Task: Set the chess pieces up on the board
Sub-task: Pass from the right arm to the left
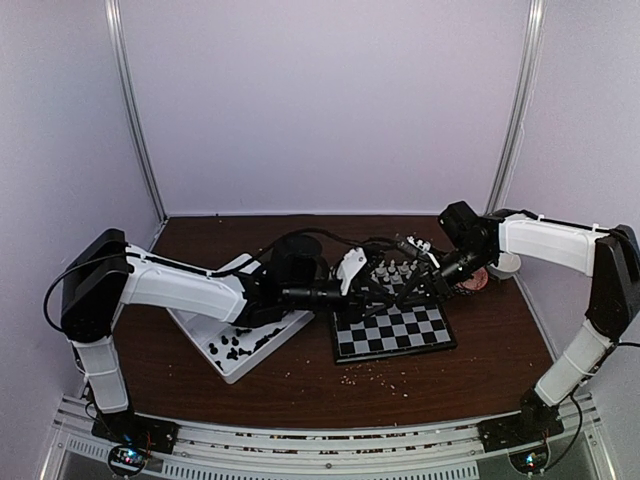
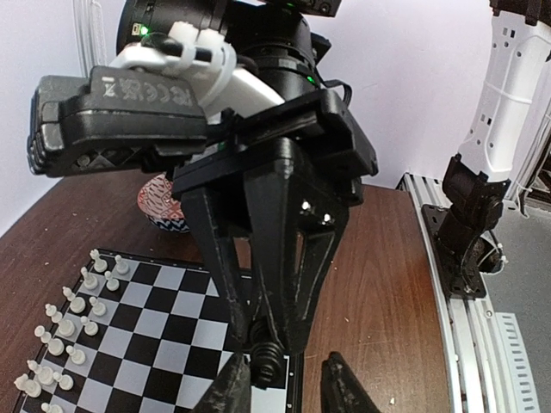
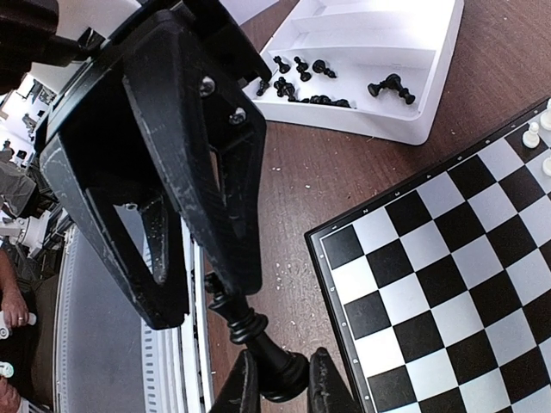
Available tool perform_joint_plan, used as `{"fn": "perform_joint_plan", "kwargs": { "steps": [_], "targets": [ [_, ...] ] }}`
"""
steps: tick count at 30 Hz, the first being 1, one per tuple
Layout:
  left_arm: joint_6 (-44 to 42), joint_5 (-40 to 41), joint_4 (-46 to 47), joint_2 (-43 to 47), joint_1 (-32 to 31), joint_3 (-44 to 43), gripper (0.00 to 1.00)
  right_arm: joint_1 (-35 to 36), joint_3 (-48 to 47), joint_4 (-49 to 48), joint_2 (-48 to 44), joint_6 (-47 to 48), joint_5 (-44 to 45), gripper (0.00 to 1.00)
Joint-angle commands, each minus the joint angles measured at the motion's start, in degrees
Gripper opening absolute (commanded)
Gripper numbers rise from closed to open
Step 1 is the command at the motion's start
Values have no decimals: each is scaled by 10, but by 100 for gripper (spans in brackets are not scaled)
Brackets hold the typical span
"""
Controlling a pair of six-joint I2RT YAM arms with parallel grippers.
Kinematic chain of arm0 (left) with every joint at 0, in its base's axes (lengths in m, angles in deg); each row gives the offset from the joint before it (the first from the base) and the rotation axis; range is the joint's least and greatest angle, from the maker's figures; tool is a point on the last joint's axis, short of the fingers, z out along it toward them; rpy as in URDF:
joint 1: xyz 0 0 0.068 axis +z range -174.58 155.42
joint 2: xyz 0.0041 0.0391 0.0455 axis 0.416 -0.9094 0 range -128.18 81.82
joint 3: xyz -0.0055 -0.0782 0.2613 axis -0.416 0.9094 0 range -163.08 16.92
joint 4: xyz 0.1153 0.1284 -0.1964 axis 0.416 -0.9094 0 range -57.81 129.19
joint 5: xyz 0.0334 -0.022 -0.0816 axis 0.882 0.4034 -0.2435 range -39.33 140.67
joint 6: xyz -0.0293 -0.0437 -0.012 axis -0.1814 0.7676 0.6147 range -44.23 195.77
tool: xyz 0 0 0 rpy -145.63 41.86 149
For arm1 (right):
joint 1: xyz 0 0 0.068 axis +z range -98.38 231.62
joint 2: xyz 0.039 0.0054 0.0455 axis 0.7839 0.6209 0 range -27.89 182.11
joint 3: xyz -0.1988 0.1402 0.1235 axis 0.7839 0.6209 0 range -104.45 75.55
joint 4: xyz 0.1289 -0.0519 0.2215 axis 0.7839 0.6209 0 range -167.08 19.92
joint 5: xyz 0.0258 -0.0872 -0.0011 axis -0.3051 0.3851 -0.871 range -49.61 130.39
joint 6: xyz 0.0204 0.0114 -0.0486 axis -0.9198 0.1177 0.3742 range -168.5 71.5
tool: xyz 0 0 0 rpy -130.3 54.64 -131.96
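My right gripper [image 3: 284, 389] is shut on the base of a black chess piece [image 3: 250, 327], held tilted above the board [image 3: 448, 258]. My left gripper [image 2: 288, 389] is open, its fingertips on either side of that piece [image 2: 267, 360], with a wide gap on one side. In the top view both grippers, left [image 1: 385, 288] and right [image 1: 415, 288], meet tip to tip above the board [image 1: 395, 335]. More black pieces [image 3: 297, 73] lie in the white tray [image 3: 387, 120].
White pieces [image 2: 69, 327] stand in rows on the board's far side [image 1: 395, 268]. The tray [image 1: 205, 330] sits left of the board under my left arm. A patterned bowl [image 2: 164, 202] stands beyond the board at right [image 1: 478, 280]. Crumbs dot the table in front.
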Motion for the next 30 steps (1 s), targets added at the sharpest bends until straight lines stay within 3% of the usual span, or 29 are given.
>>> {"fn": "perform_joint_plan", "kwargs": {
  "steps": [1, 5, 9, 22, 26, 27, 29, 30],
  "targets": [
    [-6, -8, 3, -11, -3, -26, 25, -3, 4, 6, 5, 9, -11, 10],
    [-5, -8, -5, -20, -2, -40, 20, -4, 3, 10, 7, 13, -10, 10],
    [-4, 3, -19, -27, -2, -50, 27, -4, 4, 12, 5, 16, -11, 10],
    [-15, -3, -75, -41, -2, -91, 10, -16, 3, 16, 3, 19, -9, 13],
    [-24, 1, -107, -48, -2, -119, 8, -38, 8, 29, -13, 31, -4, 24],
    [-30, 5, -125, -51, -2, -130, 7, -46, 5, 53, -17, 52, -1, 29],
    [-47, 12, -171, -60, -2, -161, 7, -68, -7, 110, -22, 99, 5, 48],
    [-55, 15, -192, -65, -2, -176, 7, -84, -10, 138, -25, 120, 7, 51]
  ]
}}
